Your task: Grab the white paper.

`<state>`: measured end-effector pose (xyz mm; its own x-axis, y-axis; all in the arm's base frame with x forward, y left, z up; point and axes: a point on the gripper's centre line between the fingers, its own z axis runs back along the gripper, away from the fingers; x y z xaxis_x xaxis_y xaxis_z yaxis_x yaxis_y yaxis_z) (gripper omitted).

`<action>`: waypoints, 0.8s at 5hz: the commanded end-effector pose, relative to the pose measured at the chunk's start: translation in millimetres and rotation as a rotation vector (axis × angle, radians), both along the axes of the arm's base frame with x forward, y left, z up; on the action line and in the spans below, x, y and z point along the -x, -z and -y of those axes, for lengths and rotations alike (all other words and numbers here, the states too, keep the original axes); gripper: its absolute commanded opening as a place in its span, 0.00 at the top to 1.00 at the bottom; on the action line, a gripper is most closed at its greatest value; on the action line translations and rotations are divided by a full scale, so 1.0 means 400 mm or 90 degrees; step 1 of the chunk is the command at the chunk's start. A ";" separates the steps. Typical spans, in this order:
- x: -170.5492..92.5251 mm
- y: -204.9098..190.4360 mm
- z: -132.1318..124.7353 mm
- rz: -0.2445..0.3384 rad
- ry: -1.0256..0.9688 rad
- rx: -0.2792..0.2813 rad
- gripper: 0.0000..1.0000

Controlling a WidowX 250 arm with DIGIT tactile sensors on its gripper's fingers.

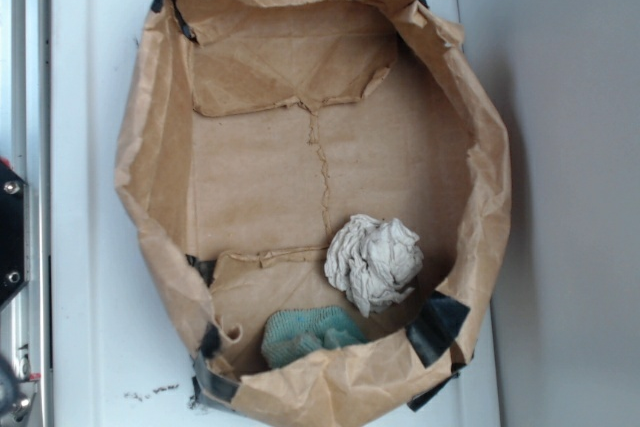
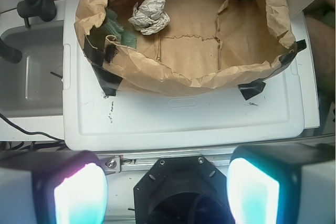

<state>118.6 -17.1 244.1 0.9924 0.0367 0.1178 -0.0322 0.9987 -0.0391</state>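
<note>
Exterior view: large brown paper bag [image 1: 170,147], top rolled open, lies on a white bench [image 1: 85,247]. Black tape patches at several spots along the bag rim. White paper [image 1: 374,262], a crumpled wad with grey creases, sits on the bag floor near the lower right wall. Just beside it, lower left, a teal-green fuzzy cloth [image 1: 305,335], partly tucked under the near rim; whether the two touch, cannot tell. No arm visible in this view.

Wrist view: gripper [image 2: 167,192] at bottom of frame, well apart from the bag. Jaws stand wide open, nothing between them; both fingertips [image 2: 79,195] blurred, glowing pale cyan. The white paper lies inside the bag, upper left area, with the green cloth at its left against the bag wall. The bag rests on the white bench. Grey sink basin [image 2: 31,80] at far left, black faucet above it.
</note>
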 end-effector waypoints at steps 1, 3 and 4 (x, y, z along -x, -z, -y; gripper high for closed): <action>0.000 0.000 0.000 0.000 0.000 0.000 0.00; -0.201 -0.023 0.008 0.062 -0.065 0.097 0.00; -0.275 0.000 0.021 0.060 -0.119 0.083 0.00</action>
<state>224.8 -22.9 228.8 0.9591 0.2456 0.1409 -0.2218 0.9609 -0.1655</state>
